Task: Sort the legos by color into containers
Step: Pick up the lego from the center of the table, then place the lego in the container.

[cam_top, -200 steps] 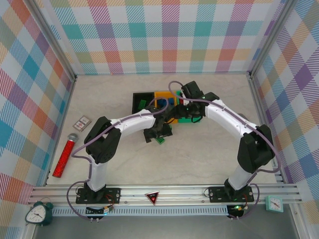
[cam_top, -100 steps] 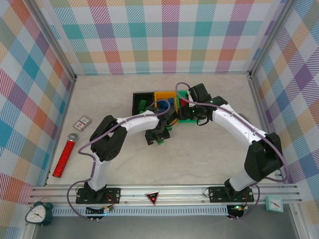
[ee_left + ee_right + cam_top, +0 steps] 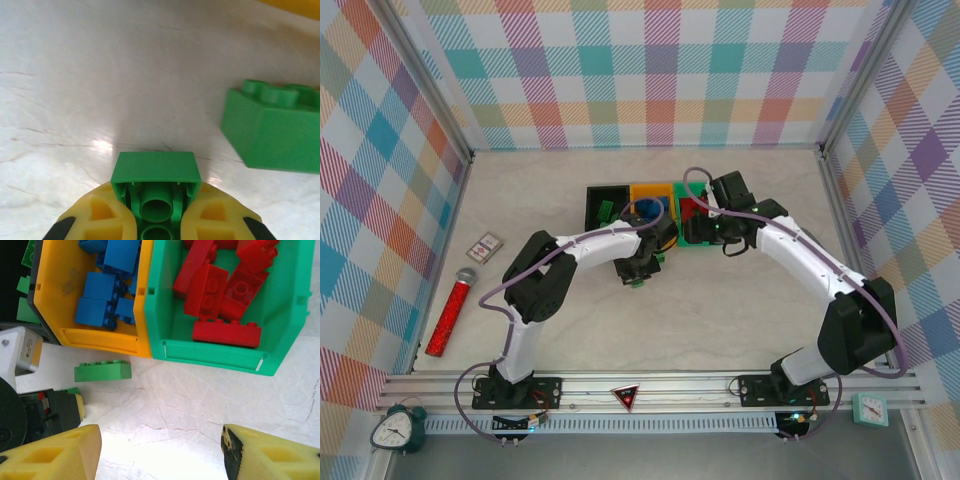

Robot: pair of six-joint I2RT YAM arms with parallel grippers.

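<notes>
Legos, small plastic toy bricks in red, blue and green, are seen mostly inside three open rectangular plastic bins standing in a row at the middle of the pale marbled counter point(image 3: 620, 340). At the far left a red glittery tube point(image 3: 451, 318) is laid on the counter, and a small patterned card point(image 3: 485, 244) is placed near it, further back. The black bin point(image 3: 592, 195) is the left one of the row, and green bricks point(image 3: 27, 310) are kept in it. Just in front of the bins, the left jaws are closed on one small green brick point(image 3: 156, 175), which is gripped between the yellow fingers point(image 3: 102, 220); whether it is touching the counter cannot be told. A second green brick point(image 3: 272, 127) is seen lying on the counter just beside it, in front of the orange bin point(image 3: 100, 337). Blue bricks point(image 3: 102, 287) are collected in the orange bin, which is touched on its right by the green bin point(image 3: 220, 357). Red bricks point(image 3: 210, 290) are piled in the green bin. The right jaws are held open over bare counter in front of the green bin, and nothing is gripped between them.
</notes>
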